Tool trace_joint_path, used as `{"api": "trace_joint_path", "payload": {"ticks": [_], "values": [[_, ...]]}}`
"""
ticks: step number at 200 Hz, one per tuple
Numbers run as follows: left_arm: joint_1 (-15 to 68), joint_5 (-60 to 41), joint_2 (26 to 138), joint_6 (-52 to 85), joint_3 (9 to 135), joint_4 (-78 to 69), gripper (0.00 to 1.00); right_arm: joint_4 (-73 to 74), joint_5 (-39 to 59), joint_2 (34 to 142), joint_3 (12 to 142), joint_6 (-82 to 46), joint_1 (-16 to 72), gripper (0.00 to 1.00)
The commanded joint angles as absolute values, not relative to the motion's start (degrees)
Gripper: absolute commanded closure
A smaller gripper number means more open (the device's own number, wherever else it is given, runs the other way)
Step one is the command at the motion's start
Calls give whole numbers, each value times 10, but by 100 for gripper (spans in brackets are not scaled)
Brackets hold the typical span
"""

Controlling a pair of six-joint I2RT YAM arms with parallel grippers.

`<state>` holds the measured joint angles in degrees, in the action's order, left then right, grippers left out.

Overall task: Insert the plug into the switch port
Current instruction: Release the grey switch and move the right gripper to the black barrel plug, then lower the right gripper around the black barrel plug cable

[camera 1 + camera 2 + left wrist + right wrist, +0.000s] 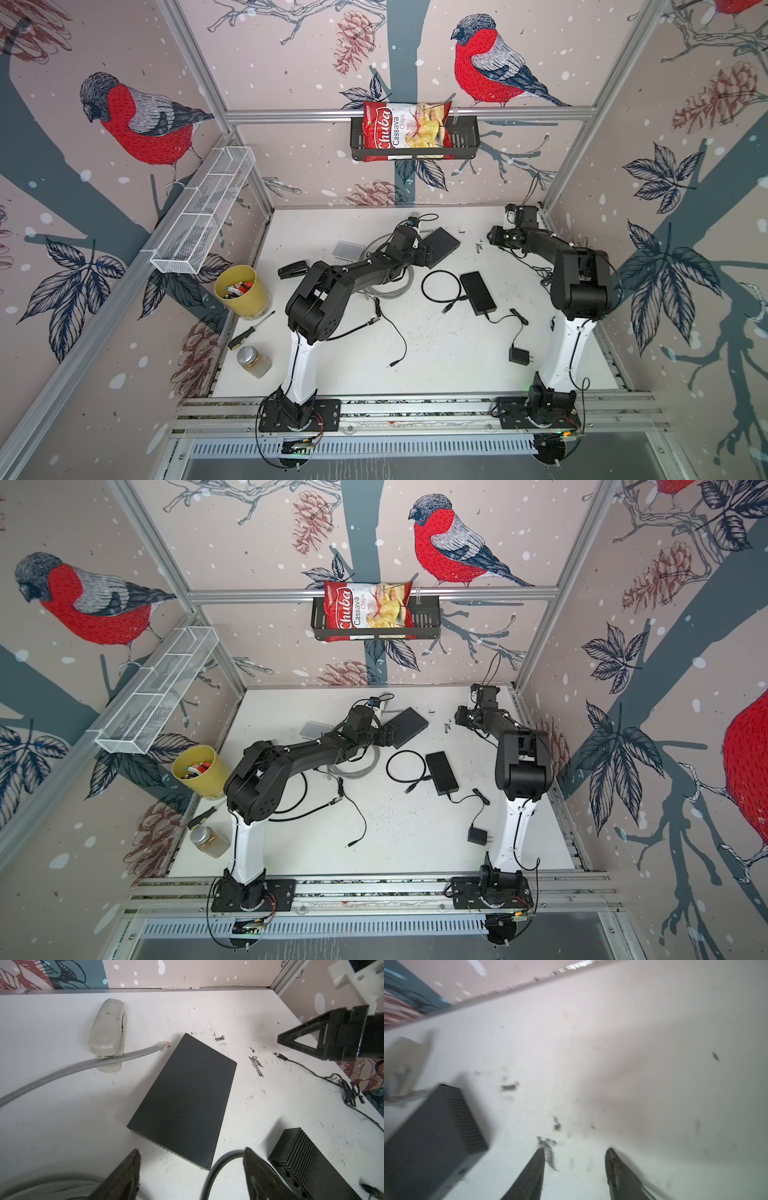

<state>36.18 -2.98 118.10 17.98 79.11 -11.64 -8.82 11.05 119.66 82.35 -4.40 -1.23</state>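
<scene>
Our left gripper (191, 1150), over the flat black rectangular switch (185, 1095), and right gripper (575, 1150) both gape empty. The clear plastic plug (164, 1044) on its stiff grey cable (83, 1066) lies by the switch's eleven o'clock corner; light, brittle-latched, so we'd pinch its body.

A robot lab cell — aluminium framing (291, 114), bird-print walls (137, 120), two bolted-down arms (300, 361).

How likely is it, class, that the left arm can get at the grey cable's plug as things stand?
Probably yes: the plug lies uncovered on the table ahead of the open left tool, beside the flat black box, nothing over it.
</scene>
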Motion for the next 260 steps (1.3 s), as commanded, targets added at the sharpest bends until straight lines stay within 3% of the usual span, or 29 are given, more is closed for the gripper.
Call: {"api": "trace_joint_path", "payload": {"ticks": [1, 52, 120, 202, 232, 260], "values": [[360, -21, 1178, 160, 801, -101, 23, -116, 34, 1175, 798, -8, -26, 50], [360, -34, 1182, 169, 797, -115, 23, -92, 67, 1169, 777, 40, -41, 43], [358, -33, 1175, 170, 785, -122, 23, -116, 100, 1223, 828, 105, -37, 44], [350, -39, 1176, 172, 790, -128, 24, -146, 120, 1205, 794, 157, -35, 72], [350, -40, 1171, 164, 796, -123, 26, -174, 132, 1224, 817, 169, -37, 95], [350, -45, 1162, 157, 797, -121, 27, -172, 142, 1216, 810, 167, -36, 97]]}}
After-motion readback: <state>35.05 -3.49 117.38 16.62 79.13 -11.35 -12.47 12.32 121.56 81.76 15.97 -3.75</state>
